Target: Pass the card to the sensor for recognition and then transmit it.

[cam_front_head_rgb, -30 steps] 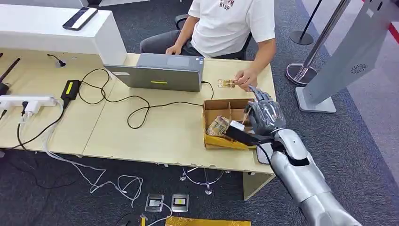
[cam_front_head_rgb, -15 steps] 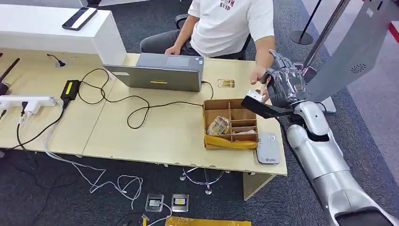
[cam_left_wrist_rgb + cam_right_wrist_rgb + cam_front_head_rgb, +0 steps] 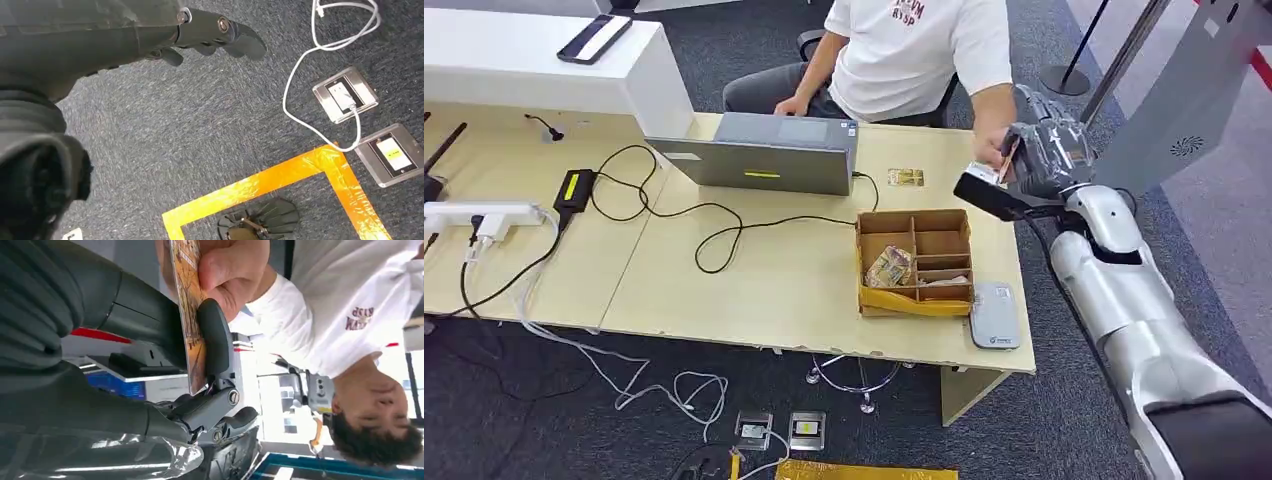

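The right hand (image 3: 1046,155) was raised at the far right end of the bench (image 3: 784,285), beside the seated person, with the card (image 3: 189,310) pinched between its thumb and a dark finger (image 3: 216,337). In the right wrist view the person's hand (image 3: 225,275) had also closed on the card's other end, thumb pressed to its face, so both held it at once. In the head view the card (image 3: 1007,160) showed as a thin sliver between the robot's hand and the person's hand (image 3: 989,152).

This looked like the final step, the hand-over. The sensor (image 3: 994,315) lay on the near right corner of the bench, just right of the box (image 3: 914,262), well apart from the card, so the reading stage was judged done, though the pictures could not confirm it.

The next move called for the right hand to loosen its pinch so the card could slide out into the person's grip, without tugging or twisting it. The arm should stay put until the card was clearly free, then draw back away from the person. Letting go too late risked bending the card; pulling away with the fingers closed risked snatching it back.

The left hand (image 3: 150,35) hung toward the carpet, its fingers loosely curled and holding nothing; whether it counted as wide or closed could not be told. A second card (image 3: 905,177) lay on the bench near the laptop (image 3: 759,155).
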